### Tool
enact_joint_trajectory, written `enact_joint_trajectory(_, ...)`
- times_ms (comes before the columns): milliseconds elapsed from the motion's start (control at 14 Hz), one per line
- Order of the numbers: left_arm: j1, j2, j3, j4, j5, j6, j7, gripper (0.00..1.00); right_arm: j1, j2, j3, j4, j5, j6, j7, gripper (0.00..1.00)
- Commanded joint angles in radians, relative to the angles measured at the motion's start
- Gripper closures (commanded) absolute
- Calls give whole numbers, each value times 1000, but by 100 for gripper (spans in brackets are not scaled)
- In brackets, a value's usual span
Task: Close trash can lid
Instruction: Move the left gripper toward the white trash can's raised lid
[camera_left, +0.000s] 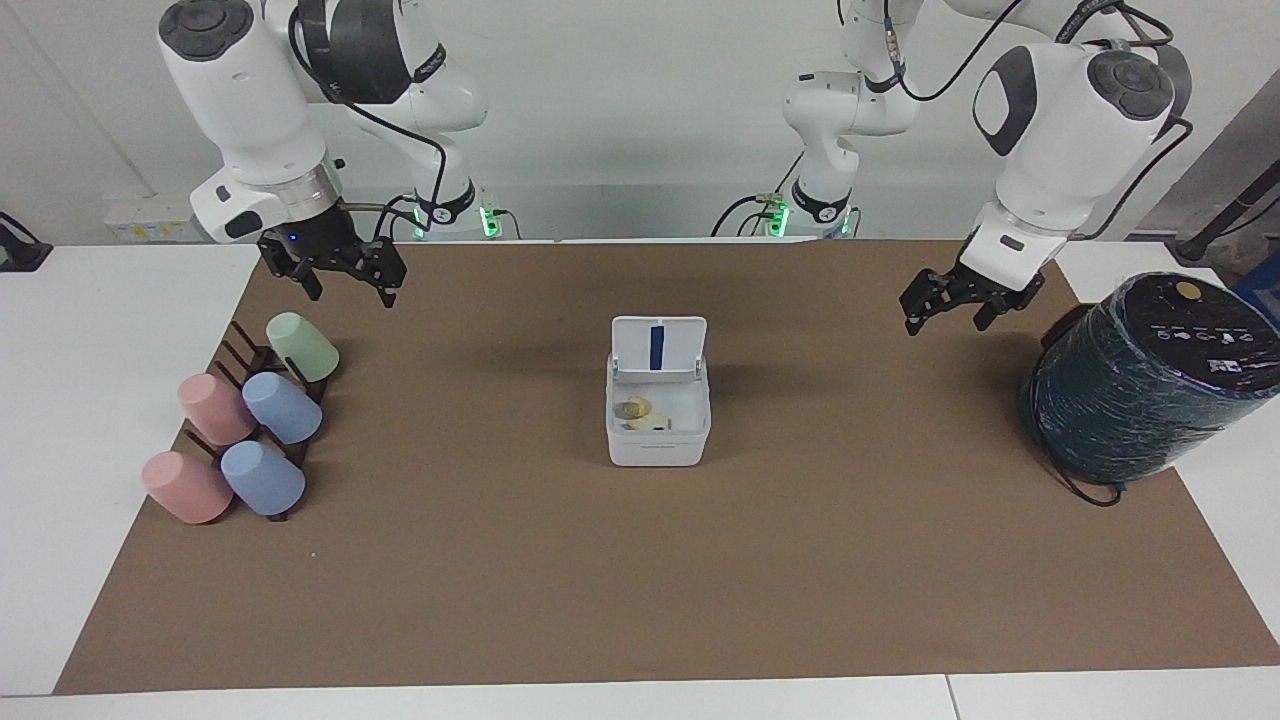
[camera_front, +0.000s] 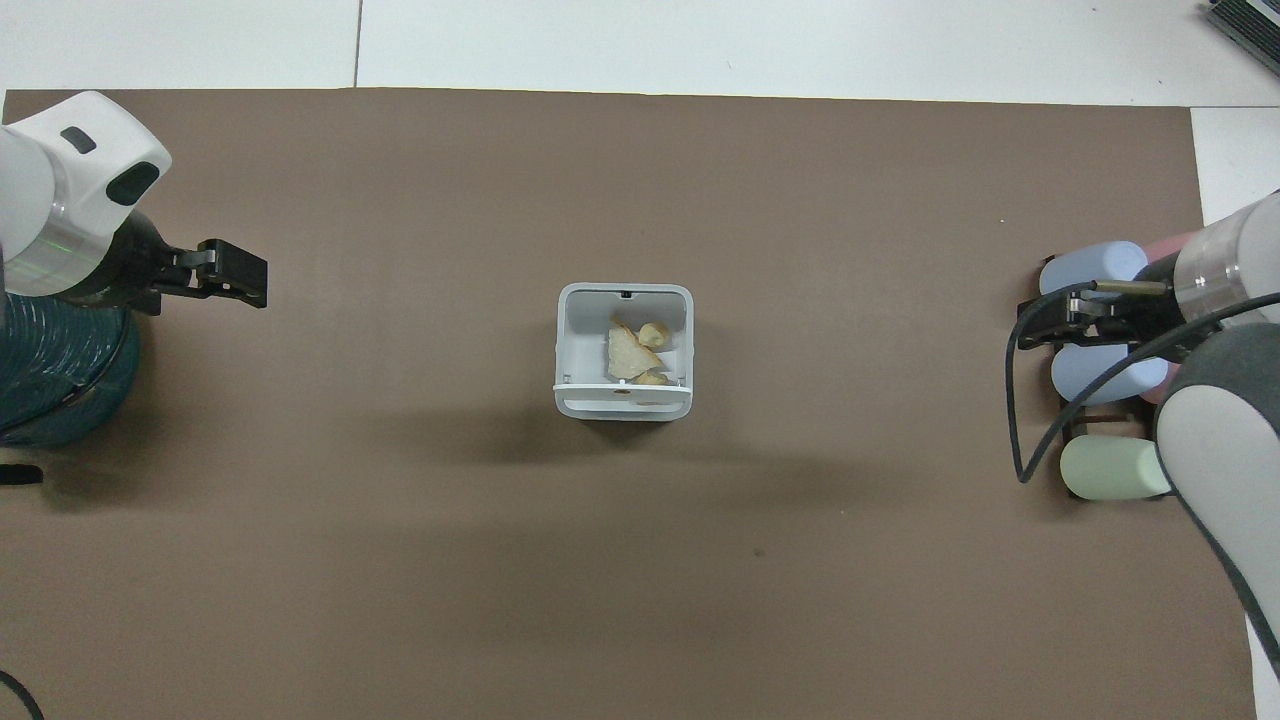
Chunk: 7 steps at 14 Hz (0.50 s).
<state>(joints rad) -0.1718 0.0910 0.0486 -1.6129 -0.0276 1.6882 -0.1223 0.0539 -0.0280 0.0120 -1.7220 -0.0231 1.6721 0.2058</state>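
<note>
Lid (camera_left: 658, 347) upright; scraps, perhaps crumpled paper, inside trash can (camera_left: 657, 442).

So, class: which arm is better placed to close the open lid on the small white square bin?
Neither clearly. The bin sits mid-table, its lid upright on the robots' side. Left pincer hangs by the dark wrapped cylinder, right pincer over the cups. Left, marginally.

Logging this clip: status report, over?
Left gripper and right gripper both open, waiting at the table's ends. Trash can mid-table, lid standing open, scraps inside. Nothing in the way.
</note>
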Motion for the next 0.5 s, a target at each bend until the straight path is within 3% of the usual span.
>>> enact_joint_trajectory(0, -9, -28, 2, -33, 17, 21, -10, 0, -8, -21, 0, -27, 8, 24, -20, 0)
enact_joint_trajectory(214, -24, -28, -7, -33, 17, 18, -35, 0, -8, -21, 0, -27, 8, 26, -20, 0)
enact_joint_trajectory(429, -113, -34, -7, -42, 15, 19, -133, 0, -8, -21, 0, -27, 8, 24, -20, 0)
